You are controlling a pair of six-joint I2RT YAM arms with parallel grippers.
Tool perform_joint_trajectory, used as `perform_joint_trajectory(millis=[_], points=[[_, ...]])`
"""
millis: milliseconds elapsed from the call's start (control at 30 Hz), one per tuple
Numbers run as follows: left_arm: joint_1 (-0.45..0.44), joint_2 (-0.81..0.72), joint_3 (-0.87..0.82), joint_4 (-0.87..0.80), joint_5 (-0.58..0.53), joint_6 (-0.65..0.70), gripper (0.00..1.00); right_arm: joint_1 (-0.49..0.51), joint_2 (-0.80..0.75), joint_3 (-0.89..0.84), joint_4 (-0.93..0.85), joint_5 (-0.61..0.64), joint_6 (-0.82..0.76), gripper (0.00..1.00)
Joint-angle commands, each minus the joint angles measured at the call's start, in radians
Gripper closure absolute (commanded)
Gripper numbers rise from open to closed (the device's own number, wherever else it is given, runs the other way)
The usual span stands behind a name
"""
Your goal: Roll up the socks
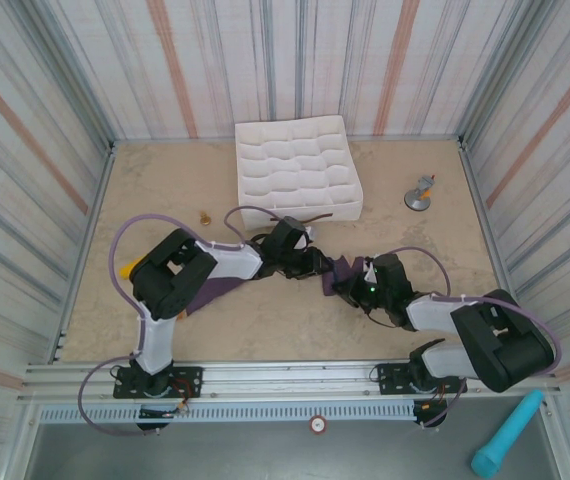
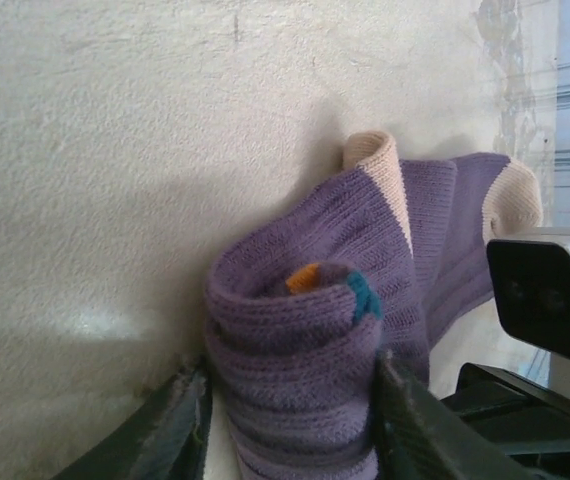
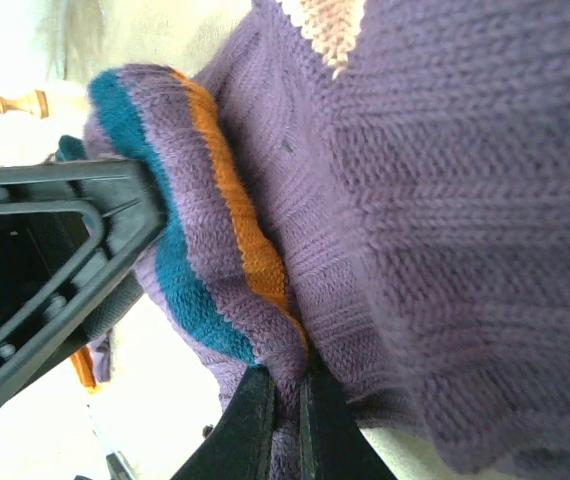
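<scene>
The purple socks [image 1: 343, 268] lie mid-table between my two grippers. In the left wrist view they form a tight roll [image 2: 295, 340] with orange and teal showing at its core, and two tan toe ends [image 2: 377, 160] trail beyond it. My left gripper [image 2: 295, 425] is closing on this roll, one finger on each side. My right gripper [image 3: 285, 400] is shut on a fold of the socks [image 3: 265, 290] beside the orange and teal stripes. In the top view the left gripper [image 1: 312, 263] and the right gripper [image 1: 353, 282] sit close together.
A white gridded fabric box [image 1: 295, 170] stands at the back centre. A small metal piece [image 1: 421, 194] lies back right and a small wooden peg [image 1: 204, 216] back left. Purple fabric [image 1: 213, 290] lies under the left arm. Striped walls surround the table.
</scene>
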Motion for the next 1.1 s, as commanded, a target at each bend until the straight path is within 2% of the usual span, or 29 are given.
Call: perform_joint_trajectory(millis=[0, 100, 167, 300, 333, 467, 667, 800, 933, 1067], points=[[-0.001, 0.038, 0.018, -0.077, -0.03, 0.006, 0.69, -0.019, 0.029, -0.058, -0.282, 0.102, -0.037, 1.0], [0.004, 0.046, 0.041, -0.108, -0.034, 0.012, 0.79, -0.017, 0.02, -0.052, -0.288, 0.107, -0.068, 1.0], [0.008, 0.051, 0.054, -0.127, -0.035, 0.015, 0.82, -0.018, 0.018, -0.041, -0.287, 0.102, -0.098, 0.99], [0.023, 0.039, 0.069, -0.177, -0.033, 0.018, 0.94, -0.015, -0.006, -0.002, -0.31, 0.078, -0.175, 0.93], [0.028, 0.029, 0.071, -0.198, -0.04, 0.018, 0.97, -0.009, -0.027, 0.018, -0.336, 0.08, -0.202, 0.89], [0.054, -0.023, 0.066, -0.288, -0.077, 0.019, 1.0, 0.06, -0.151, 0.123, -0.52, 0.2, -0.323, 0.6], [0.117, -0.111, -0.011, -0.352, -0.127, -0.041, 1.0, 0.099, -0.273, 0.202, -0.594, 0.271, -0.469, 0.47], [0.135, -0.149, -0.062, -0.351, -0.131, -0.11, 1.0, 0.204, -0.261, 0.276, -0.644, 0.41, -0.578, 0.41], [0.133, -0.185, -0.132, -0.284, -0.137, -0.216, 1.0, 0.356, -0.19, 0.35, -0.654, 0.586, -0.671, 0.39], [0.131, -0.208, -0.171, -0.273, -0.16, -0.268, 1.0, 0.516, -0.104, 0.401, -0.633, 0.793, -0.754, 0.36]])
